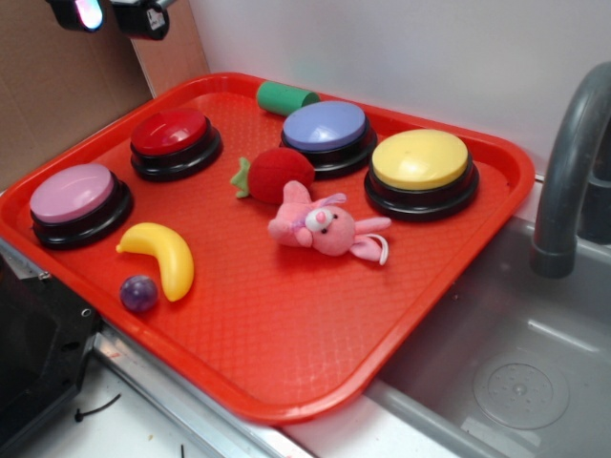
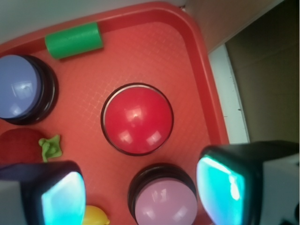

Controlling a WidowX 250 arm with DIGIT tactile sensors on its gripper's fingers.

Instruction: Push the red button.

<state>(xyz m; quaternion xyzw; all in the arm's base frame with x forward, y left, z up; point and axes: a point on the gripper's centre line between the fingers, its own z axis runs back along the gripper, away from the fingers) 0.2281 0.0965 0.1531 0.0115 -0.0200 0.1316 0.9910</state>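
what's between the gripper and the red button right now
Nothing visible. The gripper hangs open above the tray, and the red button has bare tray around it. The pink button, the blue button and the green cylinder sit apart from it.

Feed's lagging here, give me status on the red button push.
Gripper open, empty, above the tray. Red button untouched, just ahead of the fingers. Pink button directly beneath gripper; nothing blocking.
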